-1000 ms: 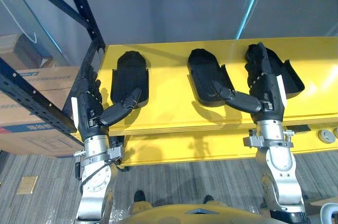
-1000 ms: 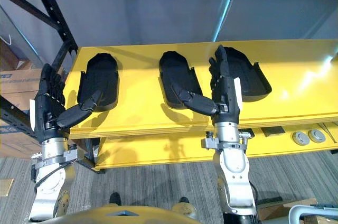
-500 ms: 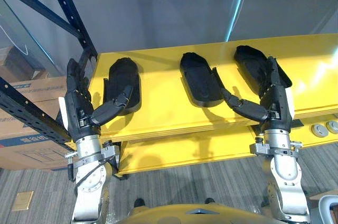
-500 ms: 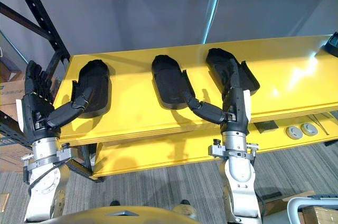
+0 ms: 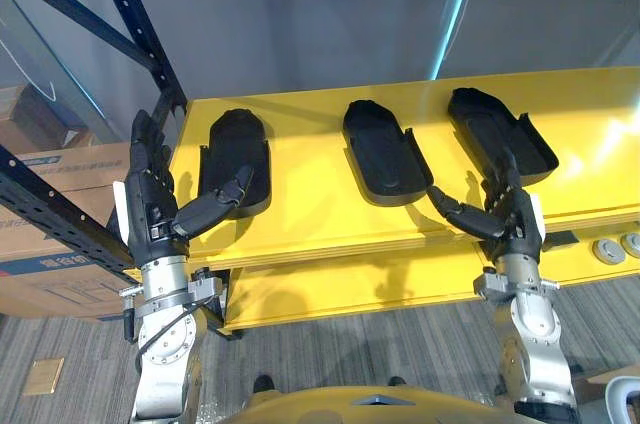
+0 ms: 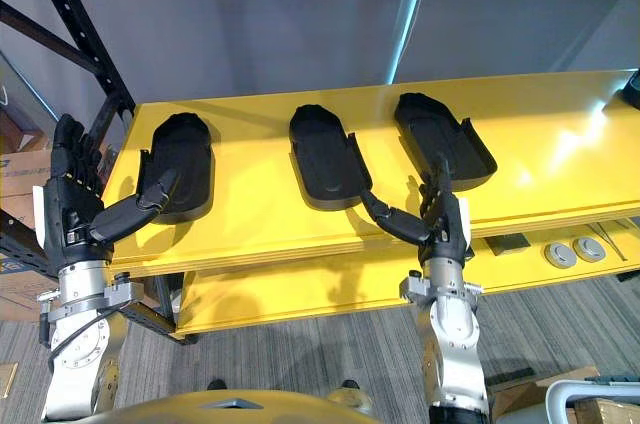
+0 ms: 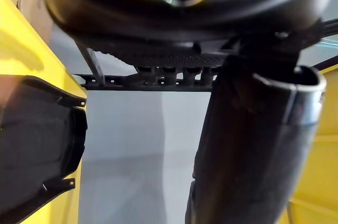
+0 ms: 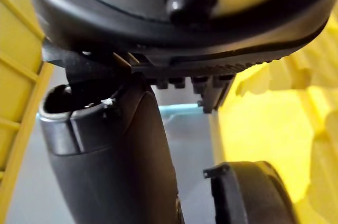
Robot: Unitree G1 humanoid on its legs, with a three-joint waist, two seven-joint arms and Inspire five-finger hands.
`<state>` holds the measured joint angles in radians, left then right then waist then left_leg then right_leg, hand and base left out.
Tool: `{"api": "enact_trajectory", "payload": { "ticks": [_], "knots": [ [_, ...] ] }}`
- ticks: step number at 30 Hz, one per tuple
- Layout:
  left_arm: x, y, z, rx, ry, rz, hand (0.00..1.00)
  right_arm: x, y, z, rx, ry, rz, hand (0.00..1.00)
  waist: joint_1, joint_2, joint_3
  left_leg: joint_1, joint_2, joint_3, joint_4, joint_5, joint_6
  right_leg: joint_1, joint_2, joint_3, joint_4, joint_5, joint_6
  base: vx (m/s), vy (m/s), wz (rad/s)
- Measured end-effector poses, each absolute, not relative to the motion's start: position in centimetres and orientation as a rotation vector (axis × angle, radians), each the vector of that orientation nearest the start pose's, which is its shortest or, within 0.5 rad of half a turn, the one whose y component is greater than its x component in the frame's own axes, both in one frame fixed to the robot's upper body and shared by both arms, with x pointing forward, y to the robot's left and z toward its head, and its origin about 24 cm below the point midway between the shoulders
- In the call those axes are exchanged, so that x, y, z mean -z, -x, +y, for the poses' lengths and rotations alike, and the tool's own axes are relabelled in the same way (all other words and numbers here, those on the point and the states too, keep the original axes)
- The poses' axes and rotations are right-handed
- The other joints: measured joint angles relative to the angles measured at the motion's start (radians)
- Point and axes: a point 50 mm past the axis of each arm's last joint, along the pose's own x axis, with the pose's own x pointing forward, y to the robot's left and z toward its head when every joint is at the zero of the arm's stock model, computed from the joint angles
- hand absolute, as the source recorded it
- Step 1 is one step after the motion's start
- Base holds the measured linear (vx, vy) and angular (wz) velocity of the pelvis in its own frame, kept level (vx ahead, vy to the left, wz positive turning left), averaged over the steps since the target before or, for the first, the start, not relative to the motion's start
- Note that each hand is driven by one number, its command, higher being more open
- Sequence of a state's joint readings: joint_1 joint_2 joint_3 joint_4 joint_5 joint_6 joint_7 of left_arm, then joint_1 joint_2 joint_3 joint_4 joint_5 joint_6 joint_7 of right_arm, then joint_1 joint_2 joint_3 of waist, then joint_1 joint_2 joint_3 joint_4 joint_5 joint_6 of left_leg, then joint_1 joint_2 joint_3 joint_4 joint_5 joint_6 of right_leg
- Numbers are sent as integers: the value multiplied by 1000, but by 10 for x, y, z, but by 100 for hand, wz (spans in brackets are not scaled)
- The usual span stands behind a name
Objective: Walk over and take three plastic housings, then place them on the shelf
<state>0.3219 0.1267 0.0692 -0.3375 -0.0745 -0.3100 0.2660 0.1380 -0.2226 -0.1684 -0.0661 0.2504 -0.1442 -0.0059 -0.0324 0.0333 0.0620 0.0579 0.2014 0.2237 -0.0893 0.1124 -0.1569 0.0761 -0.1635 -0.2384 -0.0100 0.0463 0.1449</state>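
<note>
Hovering wide and empty, left robot hand (image 5: 150, 209) and right robot hand (image 5: 512, 216) face plastic housings (image 5: 385, 149), probably light, stiff, grippable by rims

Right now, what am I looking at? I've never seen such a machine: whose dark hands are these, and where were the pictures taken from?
They belong to a humanoid robot. The two wide pictures come from cameras in its head, looking down; the two close ones come from cameras on its wrists, looking along each hand. On the yellow shelf lie three black plastic housings, apart in a row: the left housing, the middle housing, the right housing. The left hand is open, close by the left housing. The right hand is open at the shelf's front edge, before the middle and right housings. Both hold nothing.
</note>
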Motion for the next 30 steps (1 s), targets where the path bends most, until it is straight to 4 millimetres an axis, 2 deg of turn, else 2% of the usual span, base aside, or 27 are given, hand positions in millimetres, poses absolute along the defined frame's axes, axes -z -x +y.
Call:
{"api": "enact_trajectory", "payload": {
  "ticks": [2, 6, 14, 18, 24, 30],
  "knots": [
    [-83, -182, 209, -340, -64, -333, 100, -71, -235, -242, 162, 39, -171, 100, 3, 1, -1, -12, 0, -18, 0, 5, 1, 1, 0, -12, 0, -1, -1, -33, -9, 22],
    [-81, -183, 211, -328, -79, -326, 100, -84, -250, -247, 145, 30, -219, 100, 7, 0, 0, -32, -1, -38, 0, 12, 3, -5, 1, -30, 0, -1, -2, -24, -4, 15],
    [-86, -187, 212, -292, -103, -344, 100, -74, -259, -255, 119, -71, -180, 100, 16, -1, 2, -53, -2, -46, 0, 17, 3, -22, 0, -36, 2, -1, -2, -3, -1, 3],
    [-89, -197, 210, -277, -103, -363, 100, -81, -267, -267, 126, -58, -185, 100, 20, 0, 25, -69, -2, -65, 0, 30, 4, -32, 0, -50, 10, -1, -3, -7, -7, 10],
    [-97, -207, 206, -239, -112, -402, 100, -109, -297, -278, 131, -43, -237, 100, 30, 8, 87, -93, -2, -78, 0, 46, 6, -59, 0, -57, 28, 1, -6, -32, -2, 5],
    [-99, -208, 207, -259, -100, -410, 100, -126, -314, -283, 92, -31, -258, 100, 31, 24, 115, -113, -4, -90, 1, 54, 8, -79, -4, -66, 45, 0, -8, -9, 2, 5]
  ]
}}
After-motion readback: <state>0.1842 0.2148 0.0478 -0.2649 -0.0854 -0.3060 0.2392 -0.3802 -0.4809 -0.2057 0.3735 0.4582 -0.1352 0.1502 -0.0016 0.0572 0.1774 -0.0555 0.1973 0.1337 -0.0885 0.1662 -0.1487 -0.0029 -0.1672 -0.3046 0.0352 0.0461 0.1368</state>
